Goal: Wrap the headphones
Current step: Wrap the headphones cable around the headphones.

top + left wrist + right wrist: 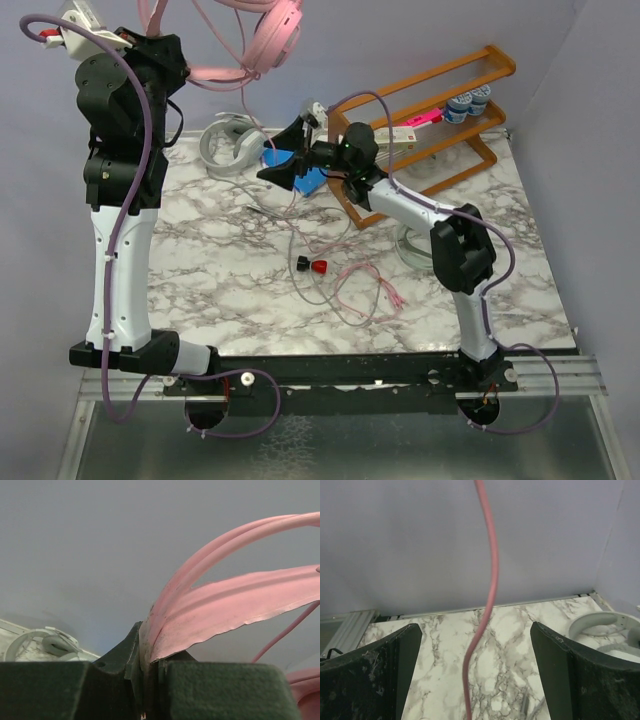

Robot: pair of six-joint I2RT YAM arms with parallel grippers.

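Observation:
My left gripper [178, 55] is raised at the back left and shut on the band of the pink headset [282, 35], which hangs in the air. In the left wrist view the jaws [150, 655] pinch the pink band [220, 605]. The pink cable [292, 200] drops from it to the table and ends in loose loops [365, 290]. My right gripper [286, 155] is open with the cable [489, 585] hanging between its fingers [385, 675], untouched. The silver-grey headset [228, 145] lies at the back left. A pale mint headset [408, 248] is mostly hidden under my right arm.
A small red-and-black object [314, 265] lies mid-table beside a thin grey cable [300, 235]. A blue item [312, 182] sits under the right gripper. A wooden rack [450, 110] with tape rolls and a marker stands at the back right. Walls close the back and right.

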